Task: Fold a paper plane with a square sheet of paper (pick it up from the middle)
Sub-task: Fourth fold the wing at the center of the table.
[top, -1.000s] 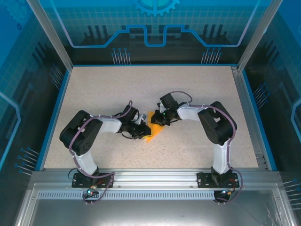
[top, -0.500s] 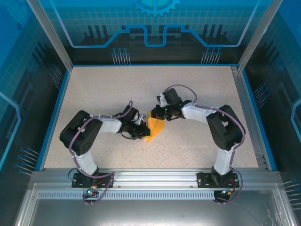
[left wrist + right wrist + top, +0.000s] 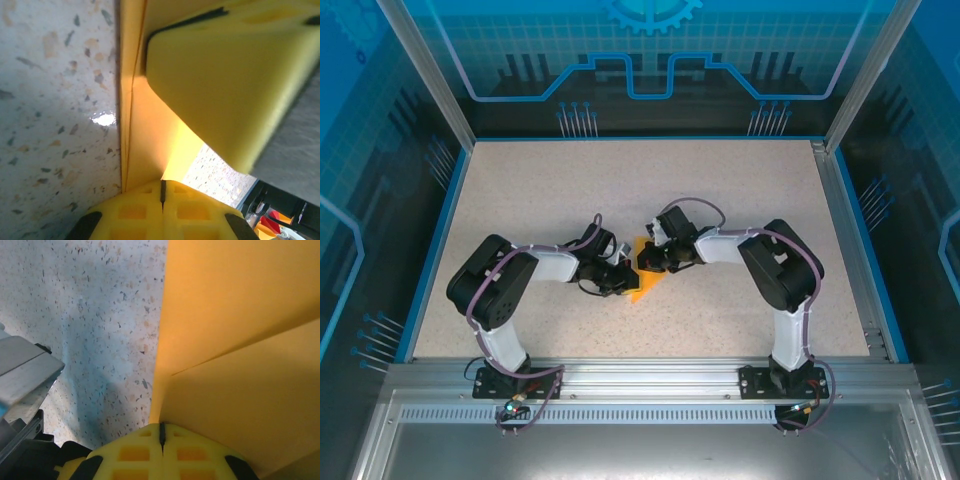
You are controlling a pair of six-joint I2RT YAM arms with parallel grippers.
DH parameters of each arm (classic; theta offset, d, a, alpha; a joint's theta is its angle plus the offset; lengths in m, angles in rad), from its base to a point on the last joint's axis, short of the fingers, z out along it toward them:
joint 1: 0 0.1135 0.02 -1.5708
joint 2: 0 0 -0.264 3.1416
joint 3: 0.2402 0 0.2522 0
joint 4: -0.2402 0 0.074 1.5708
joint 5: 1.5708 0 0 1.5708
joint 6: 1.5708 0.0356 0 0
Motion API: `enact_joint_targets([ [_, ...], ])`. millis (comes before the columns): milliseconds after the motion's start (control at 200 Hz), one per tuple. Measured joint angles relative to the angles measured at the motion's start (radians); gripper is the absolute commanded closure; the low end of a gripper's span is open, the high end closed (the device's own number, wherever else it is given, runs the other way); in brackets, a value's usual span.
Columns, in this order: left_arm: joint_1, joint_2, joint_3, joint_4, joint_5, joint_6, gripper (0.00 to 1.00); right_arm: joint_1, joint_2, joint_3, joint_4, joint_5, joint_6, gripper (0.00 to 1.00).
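Centre of the frame, top view: thin orange-yellow sheet of paper [image 3: 646, 286], folded to a pointed wedge, lies on the speckled beige table [image 3: 740, 190]. Two black arms meet over it.

Left gripper [image 3: 622, 279] sits at the wedge's left edge. In its wrist view the yellow fingers [image 3: 135, 212] are pressed together at the bottom of the frame. The paper's creased edge [image 3: 131, 125] runs down into their seam.

Right gripper [image 3: 650, 262] sits at the wedge's upper end. Its yellow fingers [image 3: 195, 452] are likewise closed tight, bottom centre. The layered paper [image 3: 240, 315] meets the seam and spreads across the right of the frame.
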Motion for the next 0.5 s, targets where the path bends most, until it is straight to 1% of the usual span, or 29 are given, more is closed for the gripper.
enact_joint_targets([
  [120,0.0,0.0,0.0,0.0,-0.001,0.001,0.98,-0.015,0.005,0.0,0.016,0.0,0.0,1.0],
  [255,0.0,-0.001,0.0,-0.002,-0.003,0.007,0.98,-0.031,0.019,0.006,0.022,-0.04,-0.001,1.0],
  [355,-0.001,-0.002,-0.001,-0.003,-0.004,0.008,0.98,-0.042,0.027,0.011,0.023,-0.071,-0.003,0.96],
  [495,-0.001,-0.002,-0.001,-0.002,-0.004,0.007,0.98,-0.06,0.023,0.031,0.022,-0.06,-0.02,0.92],
])
